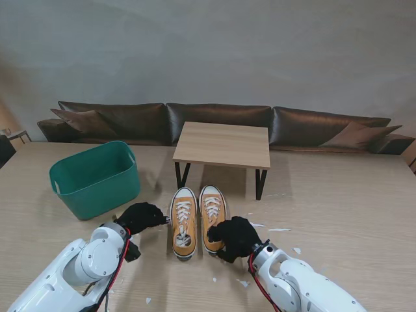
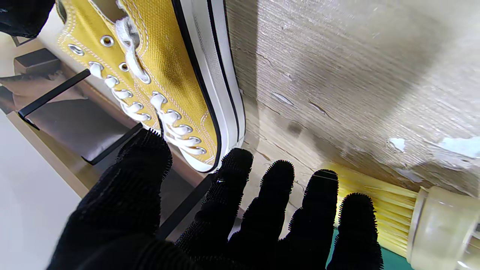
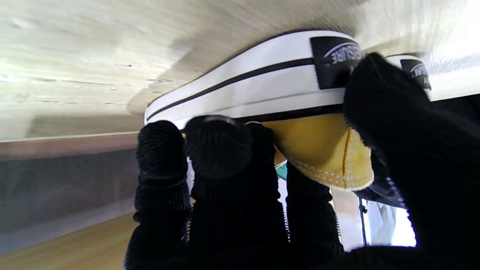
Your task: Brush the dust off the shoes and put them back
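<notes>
- Two yellow canvas shoes sit side by side on the wooden surface [image 1: 338, 195], toes toward the small bench [image 1: 222, 144] and heels toward me: the left shoe [image 1: 183, 221] and the right shoe [image 1: 212, 218], their sides touching or very nearly so.
- At the right shoe's heel, the right hand [image 1: 235, 238] has its fingers [image 3: 161, 150] curled over the heel collar and its thumb against the white rubber at the back. That looks like a pinch on the heel, though the wrist view is blurred and I would not call the grip firm.
- Beside the left shoe, on its outer side, the left hand [image 1: 139, 216] holds nothing; its fingers [image 2: 240, 165] are spread and apart, close to the sole's edge without clearly touching it.
- Only the left wrist view shows the brush [image 2: 397, 213], with yellow bristles and a pale, clear handle, lying on the surface just beside that hand's outer fingers; a green tub [image 1: 96, 179] stands near.
- As I judge it, the step is letting go of the right shoe, set down beside the left one.
- To do it well, open the thumb and fingers clear of the heel before drawing the hand away, so the fingers do not catch on the collar.
- Leave the shoe standing, since a sideways drag would nudge its neighbour.
- Send the free hand to the brush handle, not the bristles.
</notes>
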You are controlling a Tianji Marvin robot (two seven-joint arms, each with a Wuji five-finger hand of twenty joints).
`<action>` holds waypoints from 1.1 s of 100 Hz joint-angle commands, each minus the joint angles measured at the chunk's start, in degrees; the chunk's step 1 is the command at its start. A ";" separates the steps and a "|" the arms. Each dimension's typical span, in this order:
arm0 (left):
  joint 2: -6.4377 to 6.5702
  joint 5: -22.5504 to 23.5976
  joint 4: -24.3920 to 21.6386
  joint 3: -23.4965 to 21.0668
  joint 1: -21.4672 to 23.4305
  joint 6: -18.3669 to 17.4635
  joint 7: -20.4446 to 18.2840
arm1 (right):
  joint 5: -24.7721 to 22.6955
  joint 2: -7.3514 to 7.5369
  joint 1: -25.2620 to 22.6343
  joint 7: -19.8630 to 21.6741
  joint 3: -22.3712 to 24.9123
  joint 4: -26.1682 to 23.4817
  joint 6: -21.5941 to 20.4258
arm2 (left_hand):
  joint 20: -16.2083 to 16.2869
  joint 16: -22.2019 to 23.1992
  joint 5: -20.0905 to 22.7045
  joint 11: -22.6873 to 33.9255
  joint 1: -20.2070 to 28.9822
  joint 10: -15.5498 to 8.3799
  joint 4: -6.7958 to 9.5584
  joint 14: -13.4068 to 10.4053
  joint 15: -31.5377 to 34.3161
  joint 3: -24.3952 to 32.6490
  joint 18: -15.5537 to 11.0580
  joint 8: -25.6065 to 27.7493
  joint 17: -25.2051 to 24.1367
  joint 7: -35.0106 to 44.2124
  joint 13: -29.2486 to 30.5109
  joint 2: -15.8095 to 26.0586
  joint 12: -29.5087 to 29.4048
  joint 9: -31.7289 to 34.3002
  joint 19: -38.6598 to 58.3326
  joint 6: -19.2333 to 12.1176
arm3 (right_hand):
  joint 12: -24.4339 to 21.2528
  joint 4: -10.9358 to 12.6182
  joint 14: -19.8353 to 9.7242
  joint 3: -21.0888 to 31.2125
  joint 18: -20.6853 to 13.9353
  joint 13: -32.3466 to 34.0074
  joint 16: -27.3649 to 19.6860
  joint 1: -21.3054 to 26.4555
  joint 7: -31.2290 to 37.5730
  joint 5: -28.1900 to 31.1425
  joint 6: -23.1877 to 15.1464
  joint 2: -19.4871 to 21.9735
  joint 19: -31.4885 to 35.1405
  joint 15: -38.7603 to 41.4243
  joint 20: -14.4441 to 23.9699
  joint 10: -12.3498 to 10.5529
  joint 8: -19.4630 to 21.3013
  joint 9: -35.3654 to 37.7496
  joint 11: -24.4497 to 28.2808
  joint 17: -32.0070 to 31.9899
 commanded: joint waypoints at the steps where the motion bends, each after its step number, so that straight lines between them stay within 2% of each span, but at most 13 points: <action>1: -0.33 -0.13 0.01 0.00 0.15 -0.13 -1.01 | -0.27 -0.09 0.00 0.83 -0.16 0.74 0.20 | 1.05 0.48 0.97 -0.19 1.37 0.84 2.06 1.08 -1.11 -1.27 0.64 0.18 -0.96 -0.12 -2.70 2.70 -0.37 -0.45 -1.82 0.39 | -5.14 2.40 -0.31 4.08 1.25 -1.11 -1.19 2.83 4.00 -3.67 2.17 1.22 -1.45 -3.54 0.12 -4.07 -0.94 -3.45 -7.32 2.82; 4: -0.33 -0.10 0.01 0.00 0.16 -0.17 -0.98 | -0.37 -0.05 0.08 0.79 -0.27 0.88 0.20 | 1.05 0.48 1.14 -0.19 1.33 0.76 2.05 1.08 -1.10 -1.28 0.65 0.21 -0.97 -0.04 -2.68 2.71 -0.36 -0.43 -1.82 0.33 | -6.35 2.40 0.11 4.06 1.60 -2.02 -1.74 2.79 1.88 -5.36 1.68 1.25 -1.90 -5.34 -0.08 -3.64 -3.69 -4.34 -8.35 2.16; 8: -0.33 -0.08 0.04 -0.02 0.18 -0.24 -0.95 | -0.54 0.02 0.15 0.81 -0.34 0.94 0.26 | 1.06 0.48 0.93 -0.19 1.29 0.70 2.05 1.08 -1.11 -1.29 0.64 0.18 -0.95 -0.13 -2.70 2.75 -0.37 -0.45 -1.81 0.32 | -7.15 2.32 0.41 4.00 1.93 -3.21 -2.26 2.30 0.54 -6.48 1.62 1.32 -2.25 -7.02 -0.20 -3.52 -5.43 -5.32 -8.93 1.36; 20: -0.31 -0.09 0.23 -0.02 0.13 -0.43 -1.01 | -0.76 0.22 0.03 1.48 -0.02 0.75 0.29 | 1.06 0.50 1.00 -0.20 1.33 0.82 2.06 1.10 -1.08 -1.28 0.63 0.19 -0.96 -0.10 -2.66 2.70 -0.36 -0.47 -1.82 0.36 | -9.07 2.64 1.67 4.10 2.47 -6.07 -3.49 0.62 -3.55 -8.51 2.26 2.00 -3.08 -10.83 -0.44 -3.17 -8.32 -7.96 -9.94 -0.85; 24: -0.31 -0.18 0.29 0.01 0.09 -0.42 -1.08 | -0.84 0.29 -0.10 1.79 0.23 0.58 0.31 | 1.06 0.50 0.98 -0.18 1.32 0.75 2.06 1.16 -1.08 -1.28 0.63 0.18 -0.97 -0.11 -2.68 2.71 -0.35 -0.44 -1.83 0.43 | -10.10 3.44 2.24 4.34 2.94 -7.28 -3.87 -0.52 -5.68 -8.93 2.86 2.22 -3.76 -12.25 -0.66 -2.82 -8.66 -9.27 -10.04 -2.01; 27: -0.30 -0.24 0.32 0.03 0.06 -0.40 -1.14 | -0.87 0.33 -0.18 1.97 0.40 0.50 0.35 | 1.05 0.49 1.03 -0.21 1.30 0.81 2.05 1.20 -1.10 -1.28 0.60 0.19 -0.99 -0.09 -2.71 2.76 -0.36 -0.49 -1.84 0.42 | -11.07 4.79 2.89 4.68 3.28 -8.47 -4.20 -1.49 -7.99 -9.50 3.46 2.56 -4.34 -13.48 -0.83 -2.45 -8.75 -10.41 -10.52 -2.97; 34: -0.28 -0.28 0.36 0.07 0.04 -0.40 -1.24 | -1.03 0.42 -0.31 2.25 0.76 0.31 0.45 | 1.05 0.49 1.08 -0.20 1.31 0.83 2.05 1.08 -1.12 -1.29 0.63 0.19 -1.00 -0.07 -2.75 2.75 -0.36 -0.48 -1.85 0.29 | -13.13 12.15 4.04 4.98 4.16 -11.74 -5.17 -4.64 -13.43 -10.37 4.60 3.59 -5.96 -16.41 -1.20 -1.67 -5.99 -13.73 -11.71 -5.76; 37: -0.28 -0.30 0.37 0.07 0.04 -0.42 -1.27 | -1.14 0.46 -0.38 2.27 0.93 0.21 0.48 | 1.06 0.51 0.93 -0.17 1.35 0.86 2.06 1.07 -1.05 -1.29 0.61 0.17 -0.96 -0.13 -2.59 2.71 -0.35 -0.42 -1.83 0.38 | -13.59 12.95 4.49 4.70 4.33 -12.95 -5.48 -5.32 -15.22 -11.51 4.74 3.54 -6.40 -17.17 -1.30 -1.41 -5.74 -15.09 -12.27 -6.73; 52: -0.26 -0.26 0.42 -0.02 0.10 -0.71 -1.26 | -1.65 0.65 -1.03 2.74 2.34 -0.87 0.28 | 1.06 0.49 1.01 -0.22 1.31 0.78 2.05 1.21 -1.09 -1.36 0.58 0.18 -0.99 -0.08 -2.65 2.74 -0.36 -0.53 -1.84 0.35 | -15.31 12.88 6.83 2.90 5.47 -19.13 -7.03 -8.60 -21.05 -15.98 5.63 2.73 -8.62 -20.50 -1.73 0.00 -7.78 -21.00 -14.28 -11.44; 72: -0.24 -0.19 0.48 -0.09 0.20 -0.92 -1.27 | -2.13 0.90 -2.37 3.87 4.63 -3.01 -0.53 | 1.05 0.48 1.02 -0.19 1.33 0.76 2.06 1.14 -1.13 -1.35 0.63 0.17 -1.00 -0.10 -2.74 2.70 -0.35 -0.46 -1.85 0.37 | -17.54 13.01 8.87 0.05 6.84 -24.88 -9.34 -12.07 -27.50 -21.69 7.31 3.88 -11.85 -24.39 -2.12 1.04 -12.45 -26.47 -16.15 -15.94; 94: -0.21 -0.12 0.52 -0.16 0.28 -1.14 -1.32 | -1.81 0.94 -4.10 5.12 7.73 -5.36 -2.34 | 1.05 0.48 0.97 -0.20 1.28 0.73 2.06 1.15 -1.12 -1.42 0.59 0.16 -1.00 -0.12 -2.71 2.71 -0.36 -0.46 -1.86 0.32 | -19.26 13.01 9.55 -2.51 7.92 -27.02 -10.53 -15.16 -29.20 -23.77 7.30 5.81 -14.69 -26.65 -2.48 1.07 -14.50 -28.69 -18.18 -18.56; 110: -0.21 -0.09 0.64 -0.21 0.32 -1.32 -1.26 | -0.48 0.60 -6.00 5.32 10.84 -7.36 -4.59 | 1.04 0.49 0.88 -0.24 1.37 0.75 2.07 1.12 -1.12 -1.40 0.58 0.15 -1.02 -0.15 -2.71 2.70 -0.38 -0.55 -1.87 0.34 | -19.73 13.07 9.83 -4.33 8.38 -26.82 -10.66 -16.72 -28.84 -22.74 6.47 7.95 -15.22 -27.06 -2.23 0.74 -14.73 -27.95 -18.38 -18.54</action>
